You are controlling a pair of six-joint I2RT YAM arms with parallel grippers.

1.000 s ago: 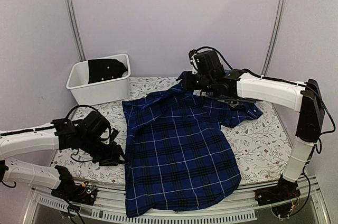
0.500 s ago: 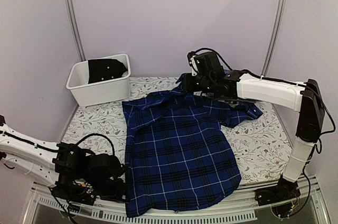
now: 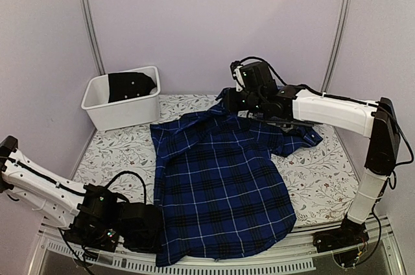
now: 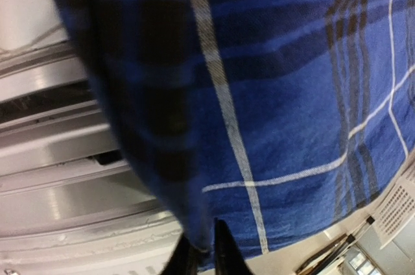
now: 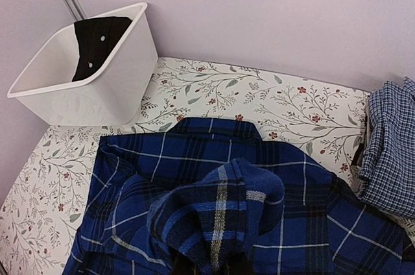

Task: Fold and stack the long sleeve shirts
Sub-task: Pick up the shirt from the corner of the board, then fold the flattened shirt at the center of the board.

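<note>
The plaid shirt (image 3: 217, 184) lies spread just right of the bin (image 3: 123, 103), its collar end level with the bin and its hem pointing toward the front edge of the table. The left gripper (image 4: 204, 257) pinches the hem corner. The right gripper (image 3: 238, 102) clamps bunched cloth near the collar.

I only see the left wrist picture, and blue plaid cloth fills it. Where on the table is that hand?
Observer: The left hand is at the near left corner of the plaid shirt, by the front edge of the table.
Operator: Any other shirt?
Observer: A lighter checked shirt lies right of the plaid one, near the back wall.
Operator: And the other hand?
Observer: The right hand grips a raised fold of the plaid shirt at its far end.
</note>
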